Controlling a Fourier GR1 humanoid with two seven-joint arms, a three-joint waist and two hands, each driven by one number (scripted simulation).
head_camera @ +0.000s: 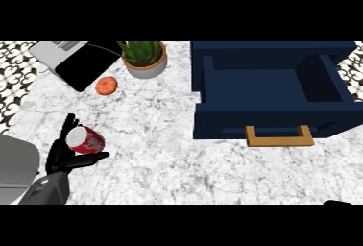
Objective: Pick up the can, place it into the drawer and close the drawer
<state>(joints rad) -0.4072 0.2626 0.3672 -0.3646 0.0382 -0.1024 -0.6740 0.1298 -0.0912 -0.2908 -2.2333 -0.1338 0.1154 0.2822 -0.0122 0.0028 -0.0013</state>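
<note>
White marble veined in grey makes up the counter (156,144) that fills most of the head view. Along its left edge and at the far right corner a black-and-white patterned tile floor (14,77) shows beyond it.

At the lower left the left hand (67,156) comes up from its grey forearm (46,190). Its black fingers (68,126) reach up behind the red can (86,140) and the thumb lies under it, but the hand is still open round the can and has not closed on it. The can lies tilted, its pale top end turned up and to the left. It is well apart from the drawer, on the opposite side of the counter.

On the right stands a dark blue cabinet with its drawer (273,103) pulled open toward the viewer, the inside showing as a blue well. A wooden handle (279,136) sticks out from the drawer's front.

At the far left an open laptop, grey and black, (74,62) sits at an angle, with an orange fruit (106,86) just beside its near corner. A potted plant (144,57) in a pale pot stands near it.

At the bottom right edge only a black tip of the right hand (337,202) shows; I cannot tell how its fingers are set.
</note>
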